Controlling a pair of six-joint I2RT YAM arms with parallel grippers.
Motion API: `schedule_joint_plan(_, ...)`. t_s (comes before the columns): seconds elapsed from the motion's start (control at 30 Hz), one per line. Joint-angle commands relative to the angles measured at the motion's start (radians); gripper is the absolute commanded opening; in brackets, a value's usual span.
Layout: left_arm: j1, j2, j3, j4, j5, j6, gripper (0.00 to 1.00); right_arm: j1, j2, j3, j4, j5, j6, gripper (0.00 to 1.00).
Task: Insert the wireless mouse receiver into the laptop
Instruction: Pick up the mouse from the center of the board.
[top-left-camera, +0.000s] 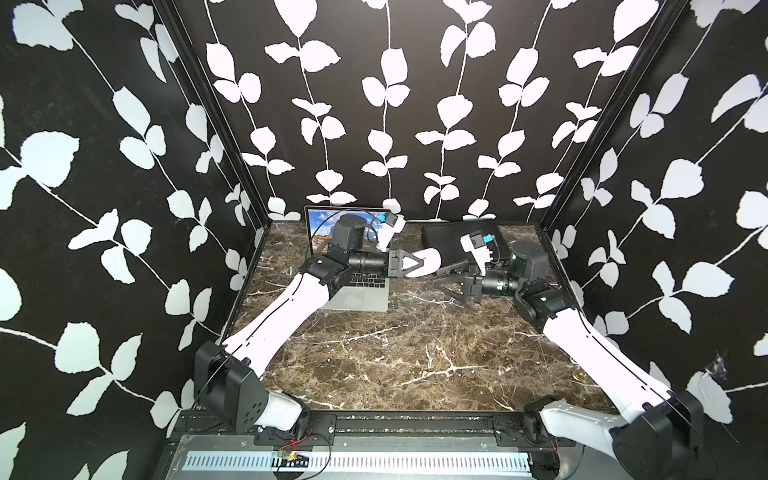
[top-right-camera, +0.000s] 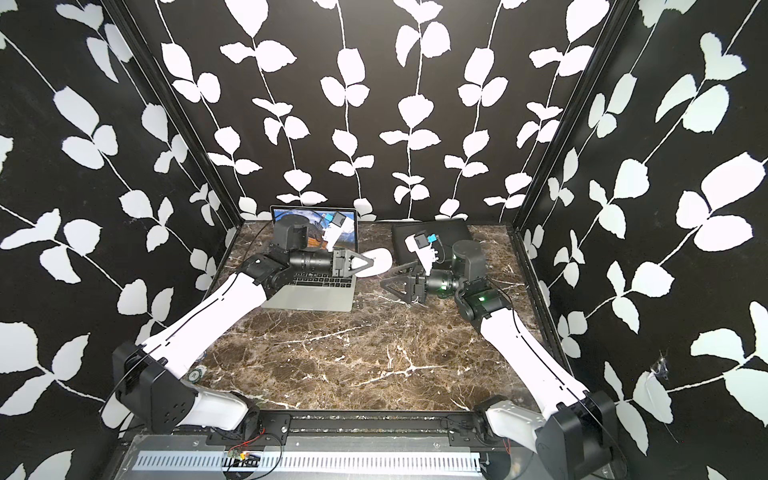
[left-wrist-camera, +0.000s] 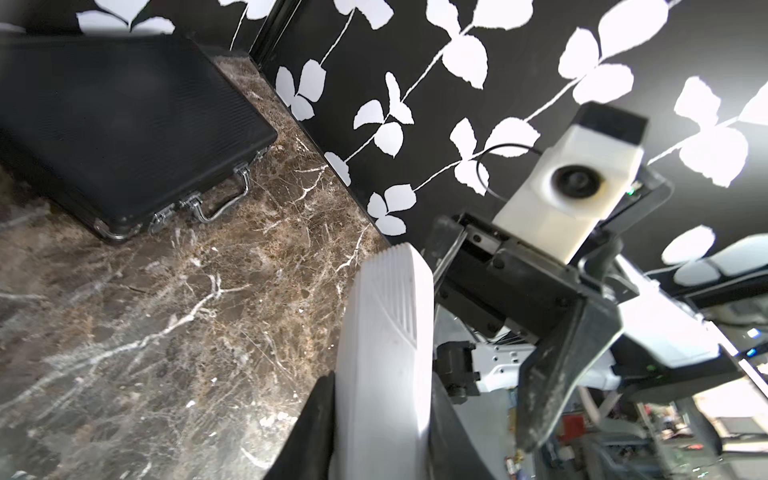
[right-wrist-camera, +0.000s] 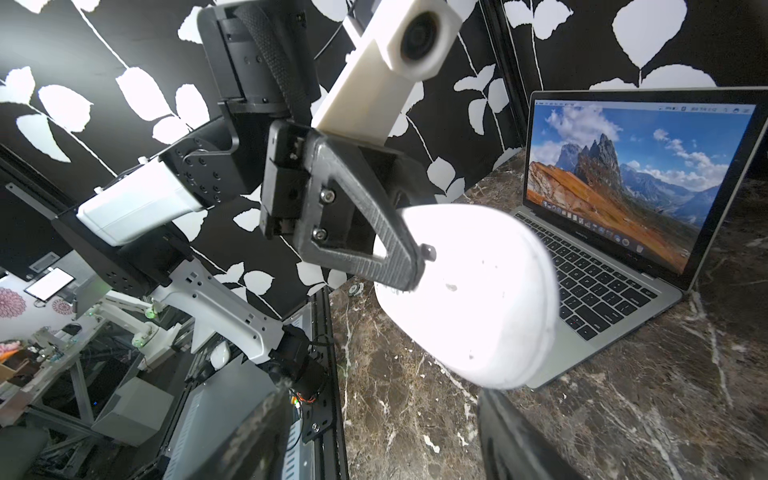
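— What's where?
— The slim silver laptop (top-left-camera: 361, 301) stands lid up on the brown, white-veined marble table (top-left-camera: 395, 353). Just right of its keys my left pincer (top-left-camera: 420, 262) clamps the smooth white oval wireless mouse (right-wrist-camera: 478, 299), above the table.
— And farther right?
— Well right of the laptop my right pincer (right-wrist-camera: 384, 392) gapes, empty. Behind it lies a flat ribbed black case (left-wrist-camera: 124, 124). Black leaf-print walls (top-left-camera: 374, 124) enclose us.

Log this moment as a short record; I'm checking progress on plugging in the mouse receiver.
left gripper: shut on the wireless mouse, held off the table
right gripper: open, empty, pointing toward the mouse
laptop: open, screen lit, back left
black case: flat, closed, back right
receiver: not visible
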Motion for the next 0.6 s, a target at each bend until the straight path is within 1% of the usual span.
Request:
schedule_joint_plan(0.0, -0.014, -0.01, 0.005, 0.078, 0.099, -0.07, 0.19, -0.013, 0.027, 0.01, 0.198, -0.01, 0.108, 0.72)
schedule_joint_plan(0.1, -0.015, -0.001, 0.007, 0.117, 0.127, -0.097, 0.18, -0.015, 0.075, 0.023, 0.232, -0.014, 0.162, 0.72)
schedule_joint_plan(0.2, -0.017, 0.013, 0.004, 0.136, 0.147, -0.102, 0.18, -0.018, 0.118, 0.02, 0.314, -0.034, 0.247, 0.69)
schedule_joint_plan(0.33, -0.017, 0.023, -0.011, 0.158, 0.158, -0.112, 0.18, -0.023, 0.135, 0.002, 0.392, -0.03, 0.314, 0.65)
schedule_joint_plan(0.43, -0.016, 0.028, -0.017, 0.143, 0.156, -0.093, 0.18, -0.027, 0.144, -0.004, 0.425, -0.039, 0.349, 0.58)
schedule_joint_plan(0.53, -0.016, 0.033, -0.019, 0.15, 0.166, -0.097, 0.19, -0.028, 0.154, -0.012, 0.419, -0.061, 0.359, 0.47)
schedule_joint_plan(0.57, -0.016, 0.033, -0.018, 0.151, 0.167, -0.097, 0.19, -0.029, 0.152, -0.018, 0.414, -0.066, 0.354, 0.46)
